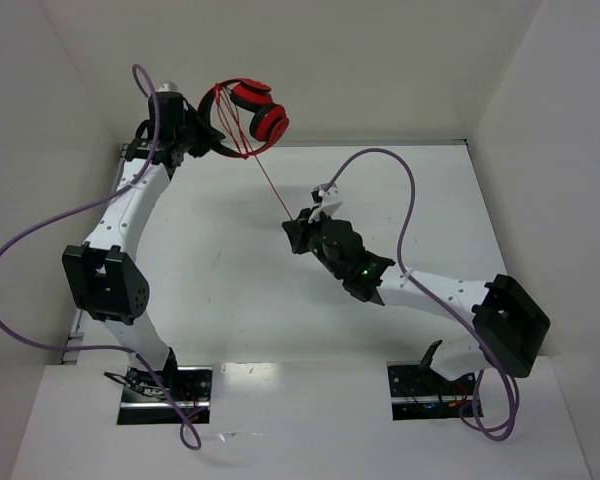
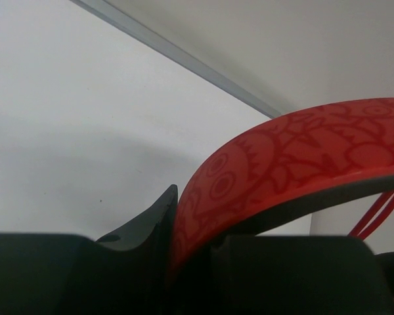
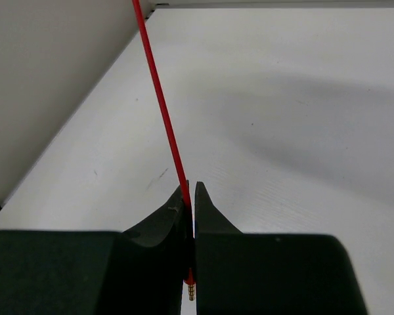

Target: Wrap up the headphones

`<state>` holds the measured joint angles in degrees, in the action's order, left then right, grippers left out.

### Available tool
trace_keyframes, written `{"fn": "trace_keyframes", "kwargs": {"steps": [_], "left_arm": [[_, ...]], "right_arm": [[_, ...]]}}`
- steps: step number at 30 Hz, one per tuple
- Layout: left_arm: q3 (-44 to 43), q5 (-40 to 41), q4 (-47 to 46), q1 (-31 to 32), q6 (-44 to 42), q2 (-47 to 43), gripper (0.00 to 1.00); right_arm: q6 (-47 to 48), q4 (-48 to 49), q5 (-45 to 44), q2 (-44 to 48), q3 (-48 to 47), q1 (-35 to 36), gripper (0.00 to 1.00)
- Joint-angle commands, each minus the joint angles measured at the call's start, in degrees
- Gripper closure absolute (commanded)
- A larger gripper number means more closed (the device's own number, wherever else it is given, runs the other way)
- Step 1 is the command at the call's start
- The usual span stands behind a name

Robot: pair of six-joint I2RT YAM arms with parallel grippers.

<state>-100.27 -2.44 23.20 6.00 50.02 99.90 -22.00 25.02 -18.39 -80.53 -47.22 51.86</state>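
**Fingers of the right claw pinch the cord**

Closest to your right wrist lens, these two black fingers are pressed together on the thin red cord. One small gold plug hangs just below them. From this claw the single cord runs straight up and away to the headphones, which are well apart from it, near the back wall. There you find the left claw, clamped on the band. The band leaves its fingers toward the right, and the cups lie just beyond. You can count one pair of headphones, two red cups, one cord and one plug. In the left wrist view, two cord strands pass under the band.
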Motion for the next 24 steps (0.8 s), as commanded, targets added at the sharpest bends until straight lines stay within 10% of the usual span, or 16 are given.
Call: {"fn": "trace_keyframes", "kwargs": {"steps": [1, 10, 24], "left_arm": [[-3.9, -3.8, -10.5, -2.2, 4.3, -2.7, 1.00], [0.1, -19.9, -14.2, -2.7, 10.1, -6.3, 1.00], [2.6, -21.1, -12.7, -3.3, 6.7, -11.4, 1.00]], "right_arm": [[-0.3, -2.9, -0.5, 1.4, 3.5, 0.1, 1.00], [3.5, 3.1, 3.2, 0.1, 6.8, -0.4, 1.00], [6.2, 4.5, 4.4, -7.3, 2.5, -1.1, 1.00]]}}
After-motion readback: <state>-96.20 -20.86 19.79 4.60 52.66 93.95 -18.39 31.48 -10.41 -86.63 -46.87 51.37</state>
